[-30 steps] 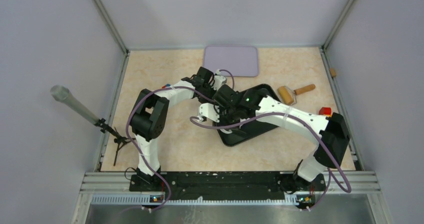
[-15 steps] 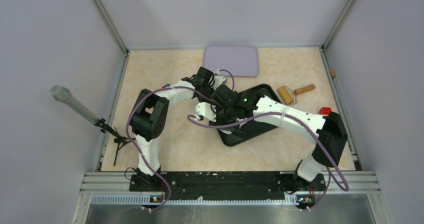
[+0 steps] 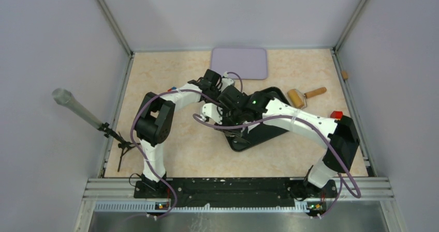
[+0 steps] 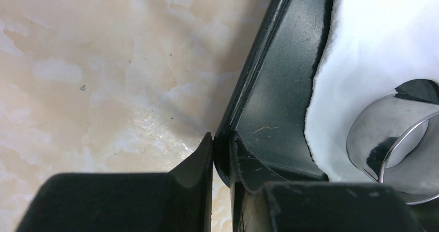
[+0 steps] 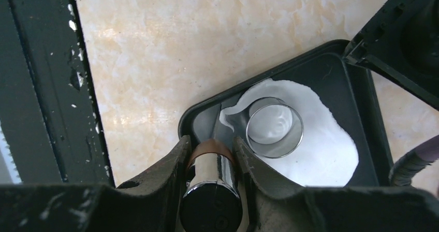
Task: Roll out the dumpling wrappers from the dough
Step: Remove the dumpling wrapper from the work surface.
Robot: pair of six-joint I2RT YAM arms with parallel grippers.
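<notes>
The pale marbled tabletop [image 3: 176, 154] carries everything. From 6 o'clock both arms lean in over its middle, the left arm [image 3: 155, 118] curving in from 8 o'clock and the right arm [image 3: 305, 120] from 4 o'clock. Their wrists meet over the black tray [image 3: 266, 132], which sits skewed just past centre toward 3 o'clock.

At 12 o'clock a lavender mat [image 3: 239, 62] lies flat against the back edge.

The dough [image 5: 323, 149] is a flattened white sheet with a ragged edge, spread on the tray floor and leaving the corners in view bare. From above it is hidden under the wrists.

A wooden rolling pin [image 3: 305, 95] rests on the tabletop at 2 o'clock, just off the tray.

A shiny metal ring [image 5: 274, 150] stands upright on the dough near its edge, with white showing through its opening.

The left gripper [image 4: 221, 154] is pinched closed on the tray's rim by a rounded corner, one finger outside the wall and one inside.

The right gripper [image 5: 212, 141] is clamped on a chrome handle [image 5: 211, 177] with a copper band, which points toward the ring. Whether the two are joined I cannot tell.

A small red block [image 3: 336, 114] sits at 3 o'clock.
</notes>
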